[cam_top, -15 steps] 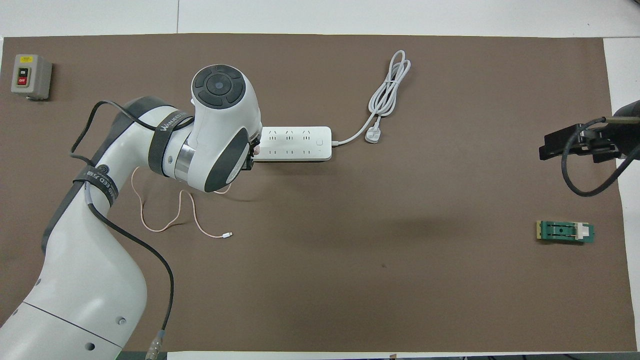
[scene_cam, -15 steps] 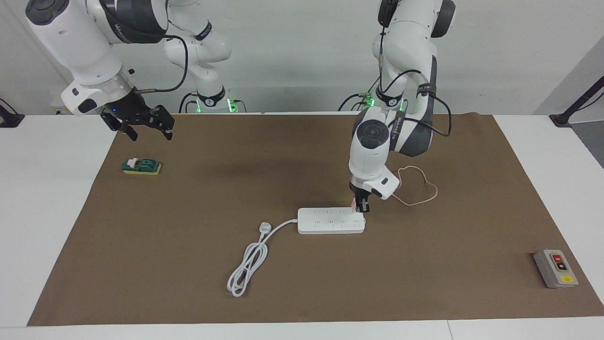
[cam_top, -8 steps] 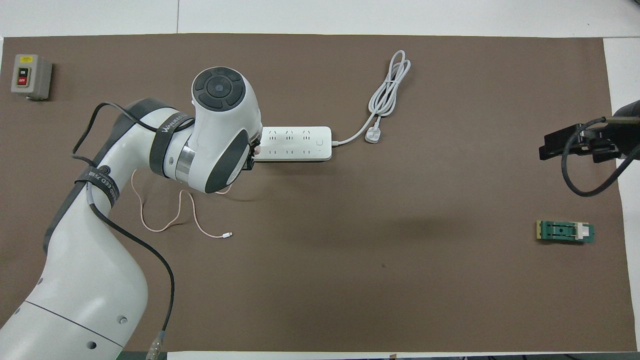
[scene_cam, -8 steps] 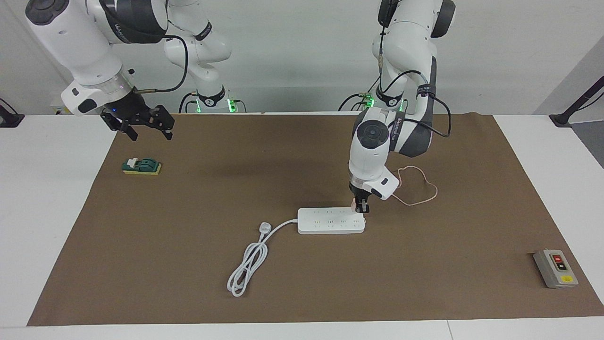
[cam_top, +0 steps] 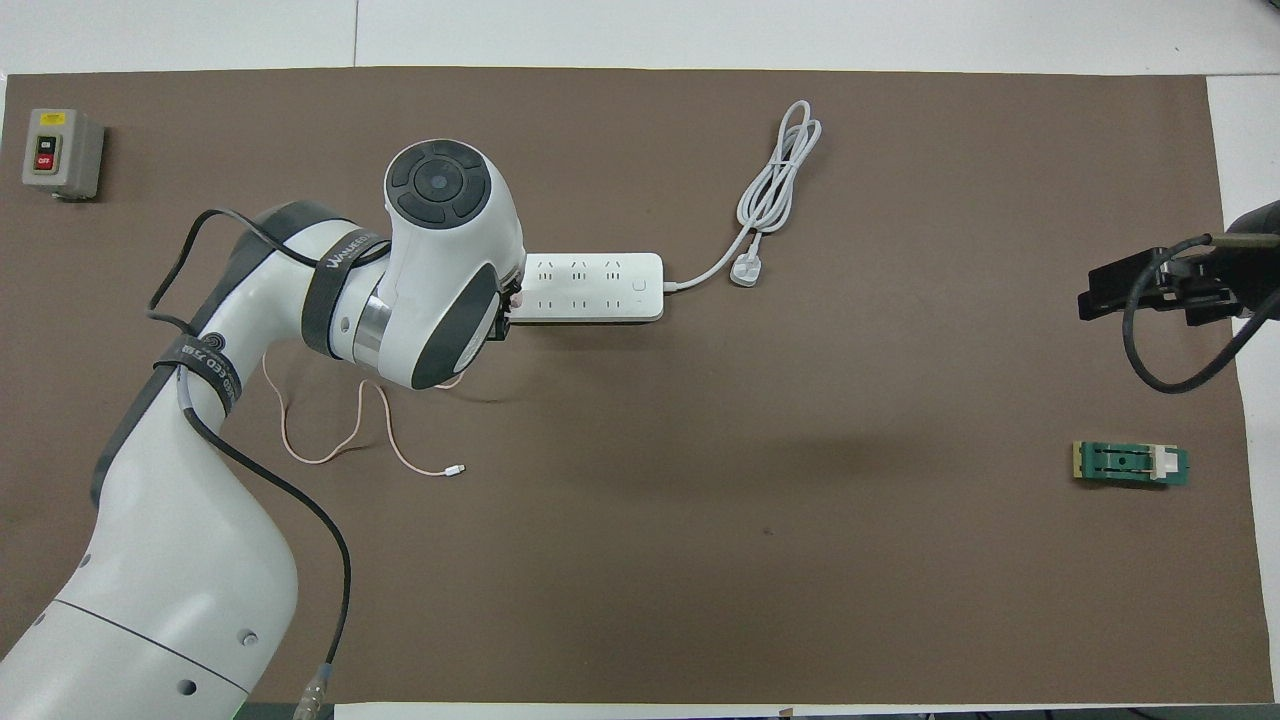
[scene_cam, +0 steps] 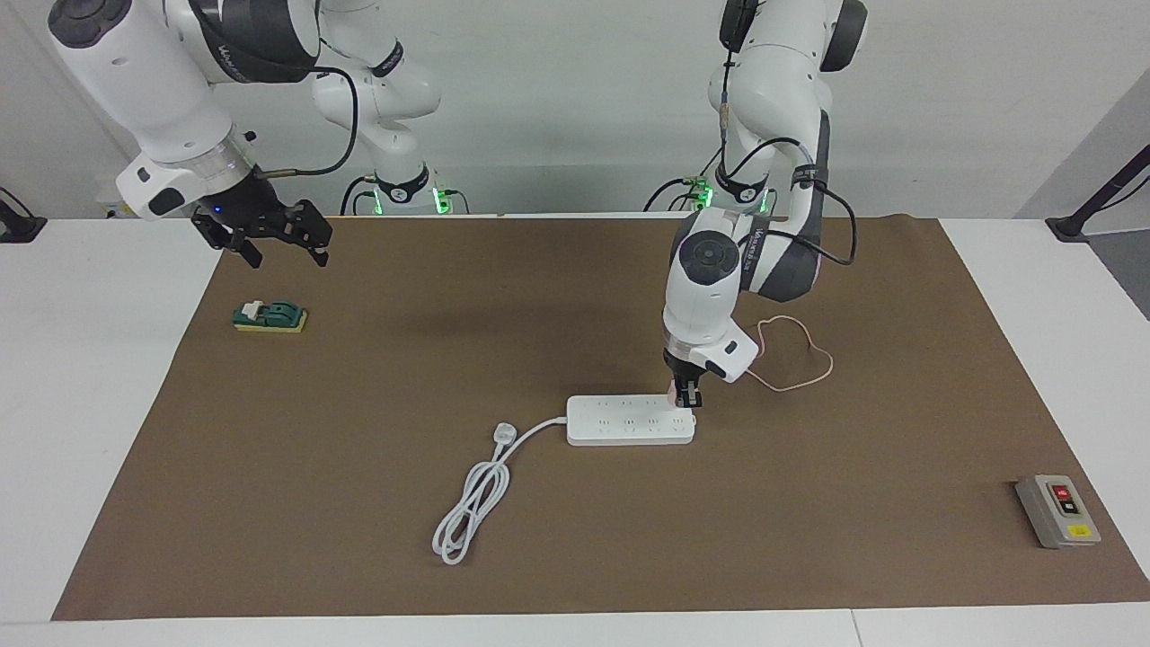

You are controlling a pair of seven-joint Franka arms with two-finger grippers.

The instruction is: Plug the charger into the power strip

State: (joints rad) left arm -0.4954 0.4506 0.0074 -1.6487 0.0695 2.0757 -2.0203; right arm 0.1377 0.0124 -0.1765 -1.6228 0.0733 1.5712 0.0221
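Observation:
The white power strip [scene_cam: 629,420] lies flat in the middle of the brown mat; it also shows in the overhead view [cam_top: 590,287]. My left gripper [scene_cam: 686,395] points down at the strip's end toward the left arm's side, shut on the pale pink charger [scene_cam: 673,389]. The charger sits right at the strip's top surface; whether its prongs are in a socket is hidden. In the overhead view the wrist covers most of the charger [cam_top: 513,297]. Its pink cable [cam_top: 340,430] trails on the mat nearer to the robots. My right gripper [scene_cam: 278,244] waits open in the air above the mat's edge.
The strip's thick white cord [scene_cam: 472,508] coils farther from the robots, its plug [scene_cam: 505,434] beside the strip. A green and yellow block [scene_cam: 269,316] lies under the right gripper's area. A grey button box [scene_cam: 1057,509] sits at the mat's corner toward the left arm's end.
The left arm's wrist has shifted slightly toward the robots while the gripper stays at the strip's end with the charger. The right arm has not moved.

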